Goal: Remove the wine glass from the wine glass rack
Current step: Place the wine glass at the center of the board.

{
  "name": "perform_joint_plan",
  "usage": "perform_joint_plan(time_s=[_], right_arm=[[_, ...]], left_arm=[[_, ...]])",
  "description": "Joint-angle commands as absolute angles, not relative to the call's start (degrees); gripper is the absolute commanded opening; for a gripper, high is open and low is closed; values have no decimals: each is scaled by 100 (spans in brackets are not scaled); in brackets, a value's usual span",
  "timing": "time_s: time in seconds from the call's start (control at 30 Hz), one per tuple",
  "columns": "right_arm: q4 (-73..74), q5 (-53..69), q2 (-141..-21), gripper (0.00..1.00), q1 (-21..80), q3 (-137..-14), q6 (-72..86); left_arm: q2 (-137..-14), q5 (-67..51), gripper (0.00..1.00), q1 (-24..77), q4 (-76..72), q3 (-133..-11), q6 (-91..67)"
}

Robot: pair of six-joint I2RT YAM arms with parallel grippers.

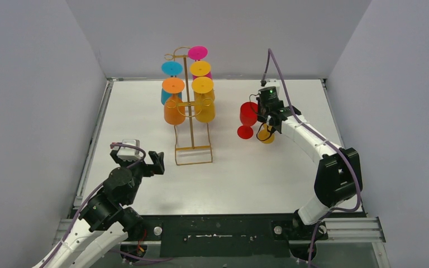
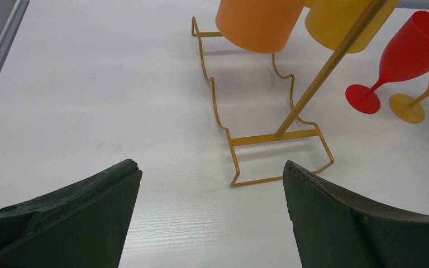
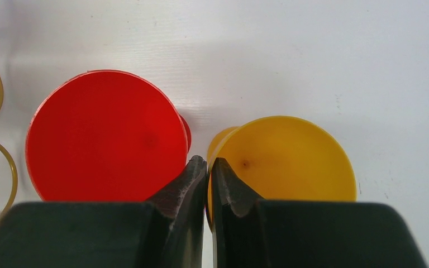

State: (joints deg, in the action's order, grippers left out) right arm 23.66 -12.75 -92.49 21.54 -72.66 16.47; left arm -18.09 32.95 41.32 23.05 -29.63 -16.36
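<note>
The gold wire wine glass rack [image 1: 189,120] stands mid-table, and its looped base [image 2: 273,137] lies just ahead of my left gripper. Several coloured wine glasses hang on it upside down, among them an orange one [image 1: 174,109] and a yellow one [image 1: 205,109]. To the rack's right a red wine glass [image 1: 248,114] [image 3: 106,134] stands upright on the table. Right beside it is a yellow wine glass [image 1: 266,134] [image 3: 290,156], with my right gripper [image 1: 268,120] [image 3: 208,162] shut on its rim from above. Its foot [image 2: 406,108] looks to be down on the table. My left gripper [image 1: 145,162] [image 2: 212,167] is open and holds nothing.
The white table [image 1: 257,178] is boxed in by grey walls, with a metal rail [image 1: 92,145] along its left edge. The red glass's foot [image 2: 363,99] sits close to the yellow one's.
</note>
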Motion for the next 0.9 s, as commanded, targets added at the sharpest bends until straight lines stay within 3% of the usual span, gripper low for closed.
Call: perform_joint_plan(time_s=[0.0, 0.87], right_arm=[[2353, -1302, -9194, 8, 2084, -7516, 1574], [2654, -1307, -9254, 16, 2067, -7777, 1447]], left_arm=[[-1835, 3266, 98, 4096, 2197, -3165, -1650], [-2013, 3017, 97, 4001, 2115, -3136, -1566]])
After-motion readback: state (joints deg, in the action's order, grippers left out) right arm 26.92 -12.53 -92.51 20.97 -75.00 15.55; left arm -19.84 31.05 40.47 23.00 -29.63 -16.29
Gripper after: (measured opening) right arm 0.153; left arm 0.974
